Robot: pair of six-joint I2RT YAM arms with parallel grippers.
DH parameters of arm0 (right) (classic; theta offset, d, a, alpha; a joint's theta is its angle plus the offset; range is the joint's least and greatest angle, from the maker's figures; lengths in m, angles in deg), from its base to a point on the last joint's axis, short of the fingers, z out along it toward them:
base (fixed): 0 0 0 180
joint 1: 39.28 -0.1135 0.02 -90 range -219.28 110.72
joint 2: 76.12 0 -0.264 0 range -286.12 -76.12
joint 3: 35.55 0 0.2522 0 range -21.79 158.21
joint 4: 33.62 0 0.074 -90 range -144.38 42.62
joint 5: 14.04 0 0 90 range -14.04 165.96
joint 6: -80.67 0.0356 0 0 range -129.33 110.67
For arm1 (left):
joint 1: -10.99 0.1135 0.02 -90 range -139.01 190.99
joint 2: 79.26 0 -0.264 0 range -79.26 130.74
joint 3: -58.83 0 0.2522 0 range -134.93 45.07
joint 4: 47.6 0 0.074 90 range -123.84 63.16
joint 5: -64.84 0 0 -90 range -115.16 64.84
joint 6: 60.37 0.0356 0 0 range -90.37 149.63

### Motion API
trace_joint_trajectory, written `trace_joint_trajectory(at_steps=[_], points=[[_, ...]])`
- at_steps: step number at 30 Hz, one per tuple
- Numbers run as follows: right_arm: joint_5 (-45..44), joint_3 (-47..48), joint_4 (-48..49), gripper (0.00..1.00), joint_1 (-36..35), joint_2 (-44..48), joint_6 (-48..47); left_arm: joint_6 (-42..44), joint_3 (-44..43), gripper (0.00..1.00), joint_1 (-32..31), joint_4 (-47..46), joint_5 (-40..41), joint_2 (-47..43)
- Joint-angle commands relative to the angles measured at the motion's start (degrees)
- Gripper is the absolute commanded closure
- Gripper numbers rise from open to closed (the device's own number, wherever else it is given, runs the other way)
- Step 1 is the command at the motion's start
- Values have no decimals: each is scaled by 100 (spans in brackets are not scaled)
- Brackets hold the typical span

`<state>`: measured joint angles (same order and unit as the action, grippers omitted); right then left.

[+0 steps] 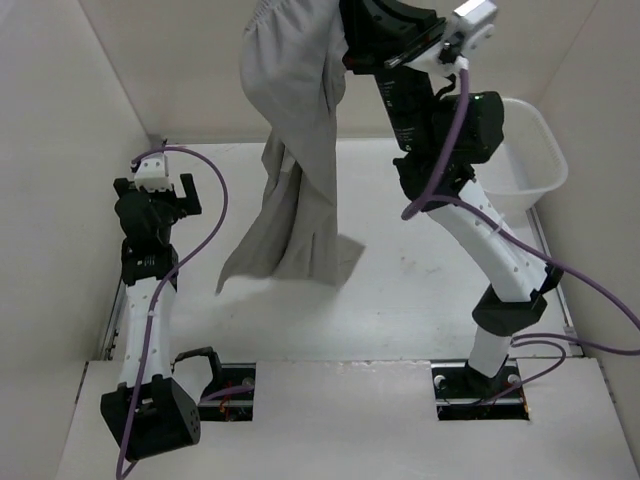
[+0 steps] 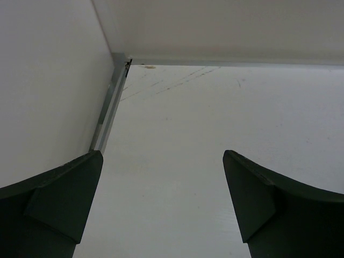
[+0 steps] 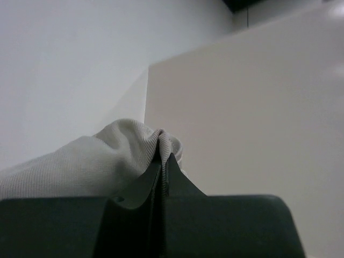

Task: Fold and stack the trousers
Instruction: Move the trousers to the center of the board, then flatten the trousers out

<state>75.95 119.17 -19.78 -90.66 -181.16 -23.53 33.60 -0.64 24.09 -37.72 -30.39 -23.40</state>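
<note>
The grey-taupe trousers (image 1: 295, 150) hang from the top of the overhead view down towards the table, their lower end hanging loose over the middle. My right gripper (image 1: 345, 40) is raised high at the back and is shut on a fold of the trousers; in the right wrist view the cloth (image 3: 107, 161) bunches out between the closed fingertips (image 3: 163, 161). My left gripper (image 1: 160, 195) is open and empty over the left side of the table, well left of the trousers. In the left wrist view its fingers (image 2: 59, 199) frame bare table.
A white plastic tub (image 1: 525, 160) stands at the right edge of the table behind the right arm. White walls enclose the table on the left, back and right. A metal rail (image 2: 110, 102) runs along the left wall's foot.
</note>
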Motion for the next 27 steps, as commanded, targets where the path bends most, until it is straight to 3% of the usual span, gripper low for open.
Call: trace_joint_trajectory(at_steps=[1,9,10,14,15,18,21,25,27], points=[[-736,-1241,-26,98,281,421,478,-81,-254,0,135,-183,-249,-110],[-1914,-7454,976,88,1378,2170,2612,770,-421,0,259,562,-1031,4],[-1993,-8079,976,81,1589,2354,2859,1042,-464,0,206,842,-1119,39],[-1601,-9665,434,20,2398,2926,3432,2385,-666,0,-276,2545,-1226,294],[-1398,-9745,5,0,2556,3032,3485,2807,-693,0,-469,3063,-1191,355],[-1011,-9361,-1175,0,2707,2946,3555,3670,-711,0,-1162,4576,-972,522],[-825,-8230,-2202,0,2646,2008,3529,3980,-518,0,-2032,5510,-524,733],[-983,-6165,-3530,0,2558,67,3888,3893,-166,0,-2991,5460,-303,1277],[-1263,-5574,-3831,0,2619,-577,4239,3761,-157,0,-3343,5346,-250,1594]])
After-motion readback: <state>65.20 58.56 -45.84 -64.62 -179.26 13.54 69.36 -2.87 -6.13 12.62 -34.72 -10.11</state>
